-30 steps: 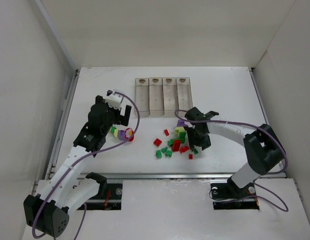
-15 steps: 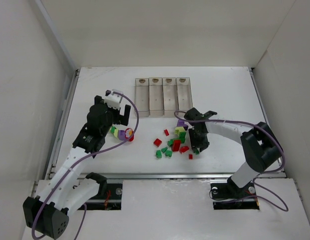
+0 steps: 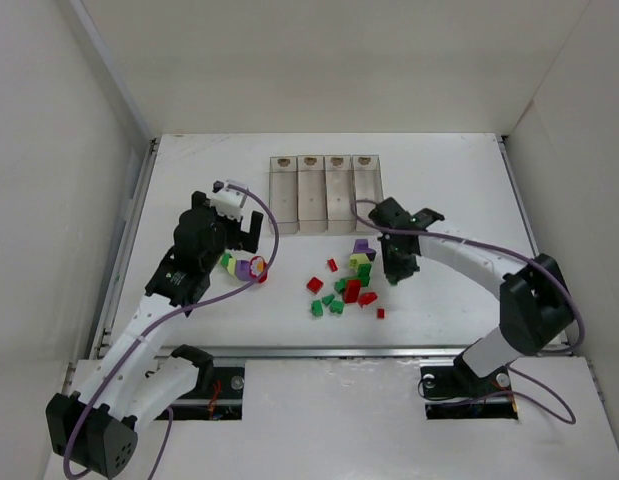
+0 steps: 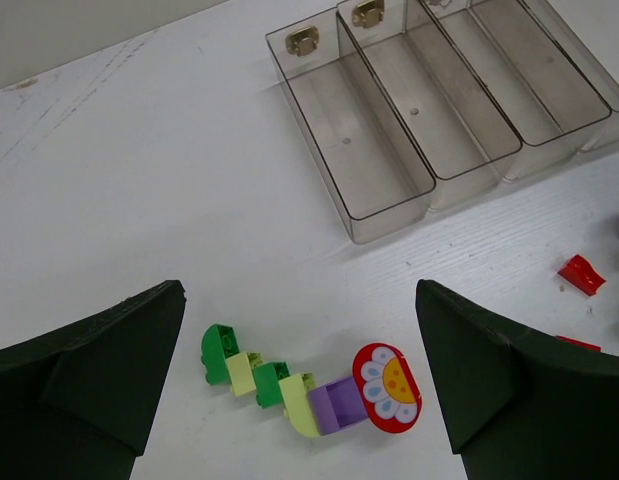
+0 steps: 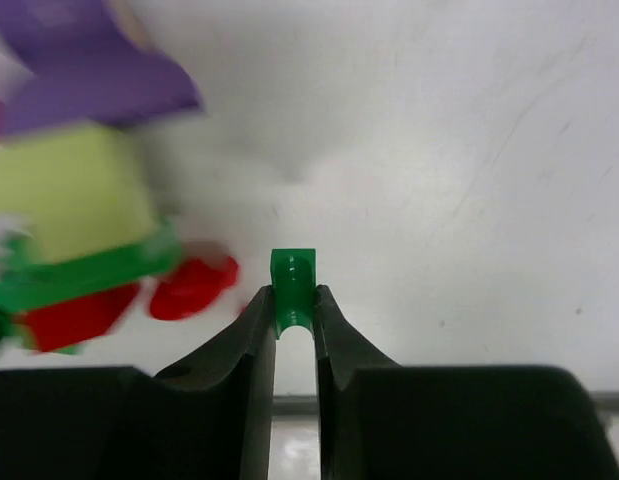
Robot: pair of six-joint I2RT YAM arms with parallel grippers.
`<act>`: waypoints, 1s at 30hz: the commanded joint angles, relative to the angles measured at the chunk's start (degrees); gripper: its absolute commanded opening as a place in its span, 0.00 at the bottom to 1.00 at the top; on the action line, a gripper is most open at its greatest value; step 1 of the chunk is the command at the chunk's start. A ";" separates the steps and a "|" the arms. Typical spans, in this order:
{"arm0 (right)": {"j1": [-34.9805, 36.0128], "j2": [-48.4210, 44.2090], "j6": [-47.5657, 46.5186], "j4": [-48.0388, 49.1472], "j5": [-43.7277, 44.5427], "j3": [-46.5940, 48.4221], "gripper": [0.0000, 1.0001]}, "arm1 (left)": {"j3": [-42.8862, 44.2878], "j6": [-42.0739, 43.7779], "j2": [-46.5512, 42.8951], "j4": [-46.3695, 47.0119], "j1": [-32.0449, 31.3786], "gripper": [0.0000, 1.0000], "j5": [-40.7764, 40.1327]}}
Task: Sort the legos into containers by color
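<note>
- The right gripper (image 3: pixel 395 274) has drawn back from the pile (image 3: pixel 351 285) – it now sits farther up the table (image 3: pixel 459 190), nearer the bins (image 3: pixel 311 200), where before its fingertips were down at the pile's right, near edge.
- Its wrist has swung up with it, close to the near end of the rightmost bin.
- The elbow (image 3: pixel 534 310) has shifted out to the right and a little toward the near edge.
- A green brick (image 5: pixel 292 290) is pinched between the fingertips, clear of the table – the green speck that lay by the fingertips at the pile's right edge is gone from there.
</note>
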 commanded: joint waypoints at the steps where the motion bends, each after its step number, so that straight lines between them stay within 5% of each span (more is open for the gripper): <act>1: -0.49 -5.23 1.94 1.11 10.02 11.98 0.00 | -0.80 2.45 -1.16 2.35 -0.34 1.00 3.88; 4: -1.98 -3.31 -0.68 6.03 12.84 19.20 0.00 | -1.50 4.21 -1.16 2.35 -0.34 1.00 6.25; 8: -6.28 10.27 -6.22 12.45 13.73 28.69 0.00 | -2.12 6.41 -1.16 2.35 -0.34 1.00 8.37; 16: -9.98 28.16 -11.93 12.46 8.90 45.77 0.02 | -2.12 7.73 -1.69 0.33 -0.34 1.00 10.65; 19: -9.98 29.39 -12.56 12.46 8.89 47.01 0.19 | -2.12 7.12 -1.69 -0.29 -0.34 1.00 11.71; 24: -9.98 28.61 -14.93 12.46 3.11 47.01 0.64 | -3.26 7.12 -1.69 0.23 -0.34 1.00 11.71; 30: -9.98 21.24 -16.95 15.53 -0.94 42.53 0.84 | -6.16 18.50 -1.69 0.77 -0.34 1.00 9.52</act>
